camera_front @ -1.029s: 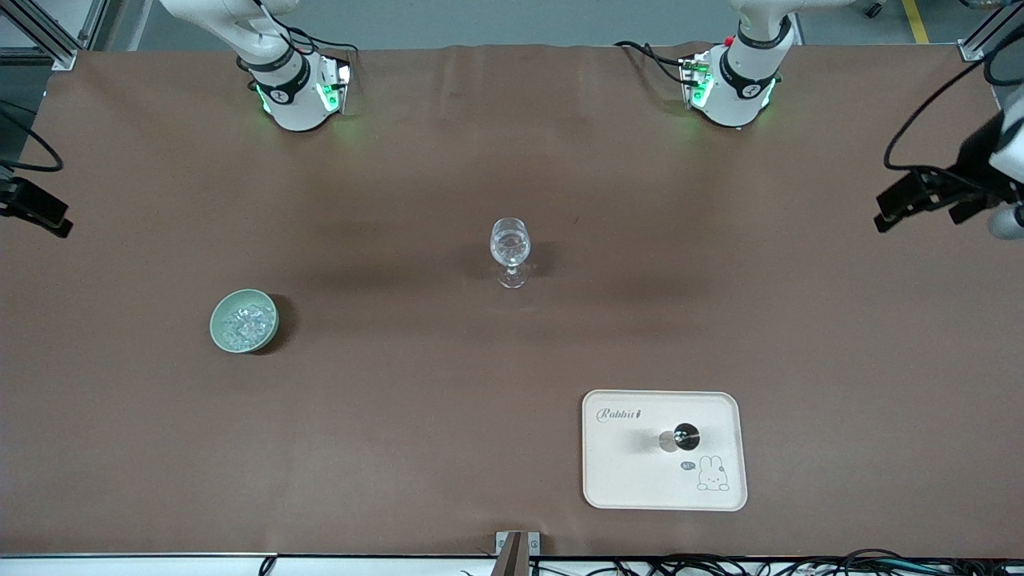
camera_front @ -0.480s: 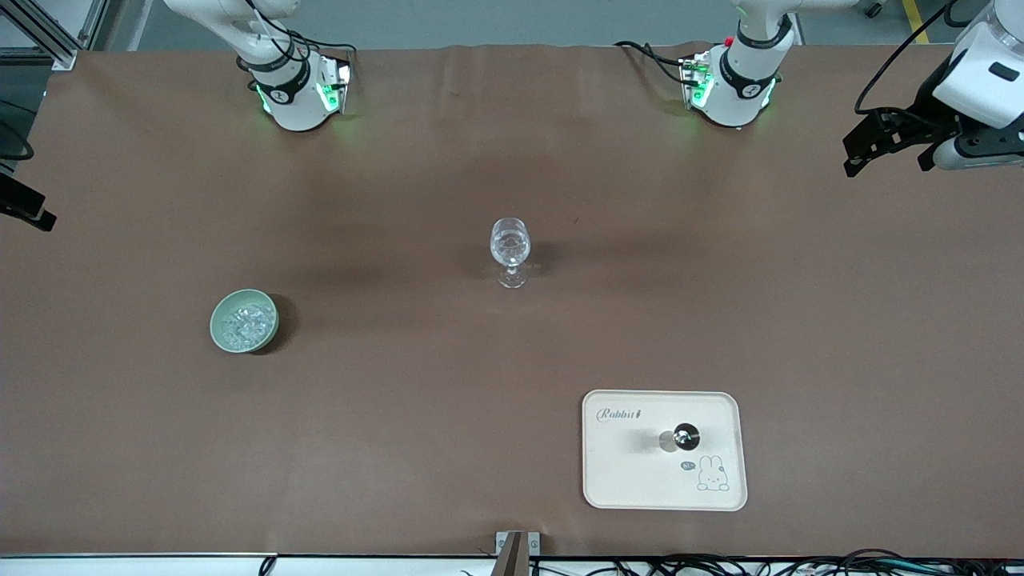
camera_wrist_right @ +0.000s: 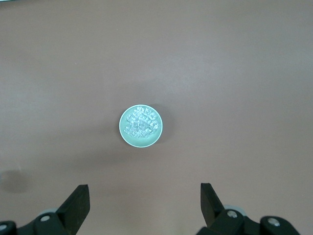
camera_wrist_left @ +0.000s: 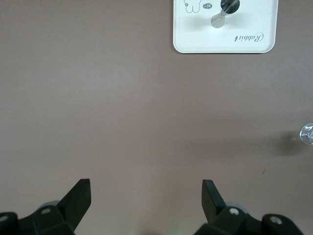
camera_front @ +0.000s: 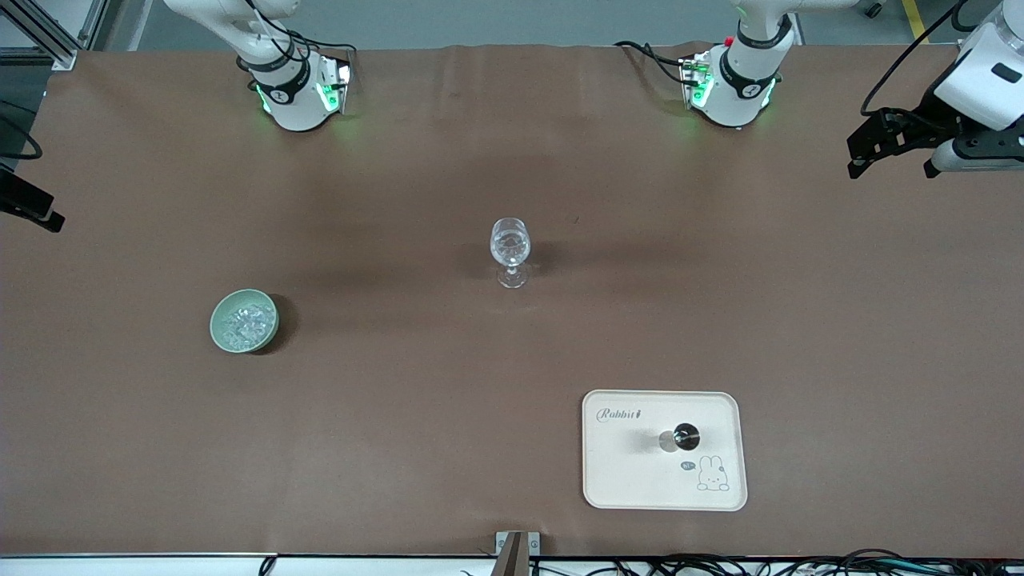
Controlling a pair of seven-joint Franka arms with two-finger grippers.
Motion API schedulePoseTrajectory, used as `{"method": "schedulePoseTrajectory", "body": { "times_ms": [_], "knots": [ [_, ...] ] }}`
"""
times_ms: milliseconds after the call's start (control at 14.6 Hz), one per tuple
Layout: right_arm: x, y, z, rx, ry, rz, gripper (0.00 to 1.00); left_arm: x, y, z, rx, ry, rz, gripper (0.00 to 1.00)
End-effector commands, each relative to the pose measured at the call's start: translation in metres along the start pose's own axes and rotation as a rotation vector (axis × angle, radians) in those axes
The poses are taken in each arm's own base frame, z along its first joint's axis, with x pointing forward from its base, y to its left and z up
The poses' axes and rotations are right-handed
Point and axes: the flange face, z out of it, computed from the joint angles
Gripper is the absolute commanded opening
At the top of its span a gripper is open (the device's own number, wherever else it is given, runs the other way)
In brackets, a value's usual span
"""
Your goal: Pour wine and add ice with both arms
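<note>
Brown covering stretches over the whole worktop (camera_front: 400, 448), with both arm bases glowing green along the edge where the robots stand. Near the middle stands a stemmed wine glass (camera_front: 510, 248), upright and clear. Toward the right arm's end, and a little nearer the front camera than the glass, sits a pale green bowl (camera_front: 244, 321) with the ice (camera_front: 242, 324) heaped inside it as glinting clear chunks; the right wrist view looks straight down on the same bowl (camera_wrist_right: 140, 126) and its ice (camera_wrist_right: 140, 122).

Closer to the front camera than the glass, toward the left arm's end, lies a cream tray (camera_front: 632, 480) printed with a rabbit and the word "Rabbit". On it stands a small silvery measuring cup, seen from above so its round top shows dark.

Both arms wait, pulled out to the ends of the worktop. Left claw (camera_front: 892, 148) hangs over the left arm's end, released, its fingers (camera_wrist_left: 78, 198) wide apart and holding nothing. Right claw (camera_front: 32, 210) is only partly in sight at the right arm's end; its wrist view shows its fingers (camera_wrist_right: 77, 205) spread wide too, high over the bowl and well clear of it.
</note>
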Motion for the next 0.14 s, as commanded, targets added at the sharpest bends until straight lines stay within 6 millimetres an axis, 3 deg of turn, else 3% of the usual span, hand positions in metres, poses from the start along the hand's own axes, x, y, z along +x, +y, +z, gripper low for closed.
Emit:
{"method": "schedulePoseTrajectory", "body": {
  "times_ms": [0, 69],
  "knots": [
    [-0.009, 0.0009, -0.0015, 0.015, 0.001, 0.0, 1.0, 0.0091, -0.0028, -0.0014, -0.001, 0.001, 0.015, 1.0],
    [-0.0093, 0.0017, -0.0012, 0.015, -0.002, 0.0, 1.0, 0.0104, -0.0028, 0.001, -0.001, -0.004, 0.015, 1.0]
  ]
}}
